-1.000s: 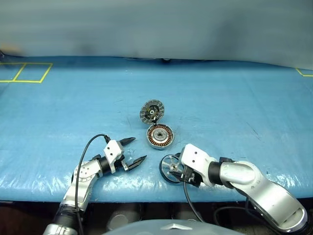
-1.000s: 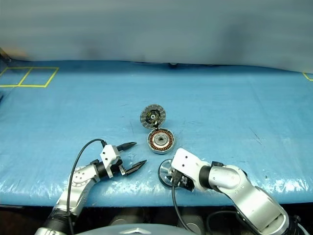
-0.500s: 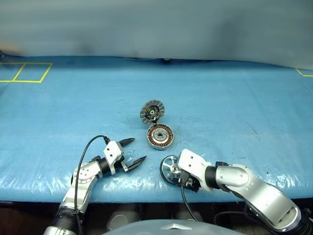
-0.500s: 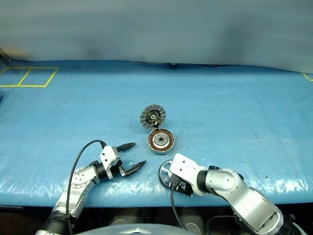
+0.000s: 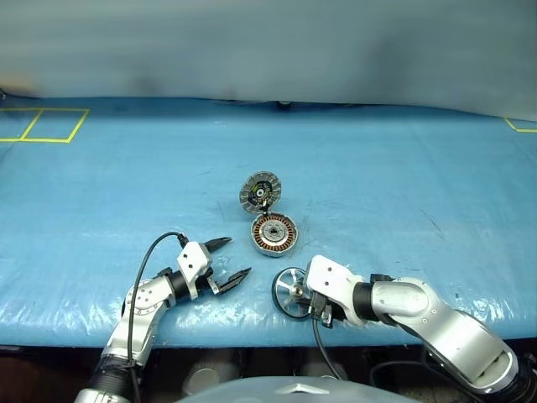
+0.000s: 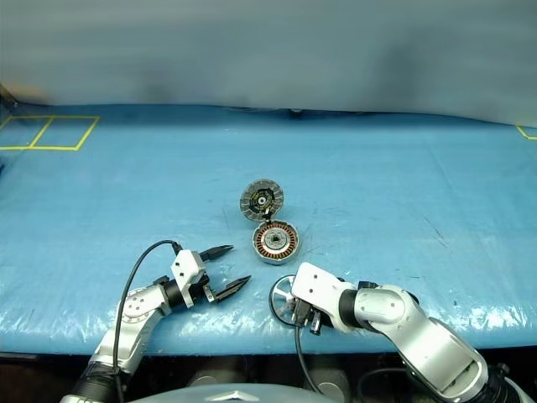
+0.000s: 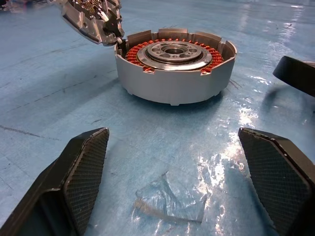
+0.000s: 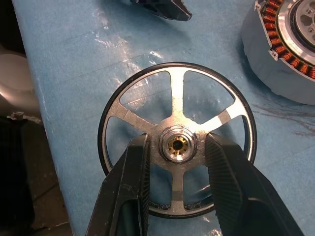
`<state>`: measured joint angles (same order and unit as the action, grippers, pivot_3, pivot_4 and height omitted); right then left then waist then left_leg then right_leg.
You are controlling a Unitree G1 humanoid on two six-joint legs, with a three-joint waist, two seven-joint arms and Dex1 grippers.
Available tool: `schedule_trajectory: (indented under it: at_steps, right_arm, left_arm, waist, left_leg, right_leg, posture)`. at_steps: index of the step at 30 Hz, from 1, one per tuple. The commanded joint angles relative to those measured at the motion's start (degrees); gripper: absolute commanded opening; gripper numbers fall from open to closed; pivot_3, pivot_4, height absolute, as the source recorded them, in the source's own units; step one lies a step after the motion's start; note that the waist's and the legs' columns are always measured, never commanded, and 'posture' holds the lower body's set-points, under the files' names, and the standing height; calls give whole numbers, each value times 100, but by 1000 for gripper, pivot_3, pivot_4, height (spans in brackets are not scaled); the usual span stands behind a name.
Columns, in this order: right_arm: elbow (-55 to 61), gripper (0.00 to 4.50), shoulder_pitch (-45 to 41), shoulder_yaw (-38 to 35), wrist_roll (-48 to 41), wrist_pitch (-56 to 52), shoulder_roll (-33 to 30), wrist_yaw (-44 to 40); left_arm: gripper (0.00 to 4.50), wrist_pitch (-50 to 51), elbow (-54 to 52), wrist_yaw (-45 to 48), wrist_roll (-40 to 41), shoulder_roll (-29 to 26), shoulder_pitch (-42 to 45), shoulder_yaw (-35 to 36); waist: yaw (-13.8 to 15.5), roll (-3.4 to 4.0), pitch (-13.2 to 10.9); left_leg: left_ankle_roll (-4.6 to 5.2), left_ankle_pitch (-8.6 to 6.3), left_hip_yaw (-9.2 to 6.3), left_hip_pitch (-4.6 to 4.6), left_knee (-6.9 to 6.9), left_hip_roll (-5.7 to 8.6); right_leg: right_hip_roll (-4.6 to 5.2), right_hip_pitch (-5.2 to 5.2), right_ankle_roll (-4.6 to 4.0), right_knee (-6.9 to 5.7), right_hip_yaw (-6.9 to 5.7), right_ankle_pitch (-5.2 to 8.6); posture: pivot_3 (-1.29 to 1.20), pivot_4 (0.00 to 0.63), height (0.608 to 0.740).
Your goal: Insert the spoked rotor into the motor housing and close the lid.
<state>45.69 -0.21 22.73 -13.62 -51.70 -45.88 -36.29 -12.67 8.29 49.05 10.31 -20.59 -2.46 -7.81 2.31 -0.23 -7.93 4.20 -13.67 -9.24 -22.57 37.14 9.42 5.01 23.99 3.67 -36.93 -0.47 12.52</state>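
Note:
The spoked rotor (image 5: 289, 292), a dark-rimmed ring with silver spokes, lies near the table's front edge. My right gripper (image 8: 178, 143) is shut on its silver hub, one finger pressing each side. Just behind it stands the motor housing (image 5: 274, 233), a grey cup with copper windings and a silver hub. The lid (image 5: 260, 191) stands tilted open at its far rim, ribbed face toward me. My left gripper (image 5: 240, 255) hangs open to the left of the rotor, pointing at the housing (image 7: 174, 69), with nothing between its fingers.
A blue plastic sheet (image 5: 403, 168) covers the table. Yellow tape squares (image 5: 42, 124) mark its far left corner. A black cable (image 5: 147, 260) loops over my left arm. The rotor lies close to the table's front edge (image 5: 252, 340).
My right gripper's fingers have closed in on the rotor's hub, and more of the rotor shows beside the wrist. The left gripper, housing and lid have not moved.

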Motion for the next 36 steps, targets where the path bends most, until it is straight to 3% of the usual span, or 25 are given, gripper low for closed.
schedule_trajectory:
  at_steps: [1, 11, 16, 21, 26, 36]
  right_arm:
    - [18, 1289, 111, -164, -51, 50, 71, 45]
    - [21, 1289, 600, -1864, -872, 601, 492, -173]
    - [-594, 1289, 433, -2305, -1082, 1380, 851, -358]
    - [-1329, 1289, 59, -2292, -1079, 2052, 1177, -531]
    - [-1736, 1289, -474, -2129, -1330, 2166, 1407, -837]
    - [-2800, 1289, -1216, -1444, -958, 2484, 1550, -1261]
  left_arm:
    - [4500, 9, -217, 74, 128, -48, 46, 23]
    - [4500, -82, -98, 351, 301, -23, 110, 27]
    - [4500, -118, -36, 528, 395, -7, 168, 30]
    - [4500, -147, 23, 654, 478, -3, 270, 54]
    - [4500, -183, 80, 682, 478, -22, 329, 85]
    - [4500, -310, 297, 641, 439, 16, 463, 144]
  waist:
    - [1, 0, 0]
    - [17, 6, -4]
    - [15, 8, -5]
    - [3, 11, -7]
    - [-18, 12, -7]
    - [-13, 12, -7]
  left_leg:
    - [0, 0, 0, 1, 1, -1]
    - [4, -3, 0, -1, 2, 3]
    - [4, -3, 0, 0, 1, 3]
    - [4, -3, 1, 1, 3, 3]
    - [-1, 1, 1, 0, 1, 3]
    - [-17, 7, 2, -3, 1, 4]
  right_leg:
    - [-1, -2, 0, 0, -1, 0]
    - [0, -3, 2, 7, 2, -3]
    - [0, -6, 1, 8, 1, -3]
    - [0, -6, 1, 6, 2, -4]
    - [0, -4, 0, 7, 4, -4]
    - [1, 2, -2, 7, 7, -4]
  posture:
    - [0, 150, 740]
    - [0, 150, 740]
    - [0, 150, 740]
    - [0, 150, 740]
    - [0, 150, 740]
    - [0, 150, 740]
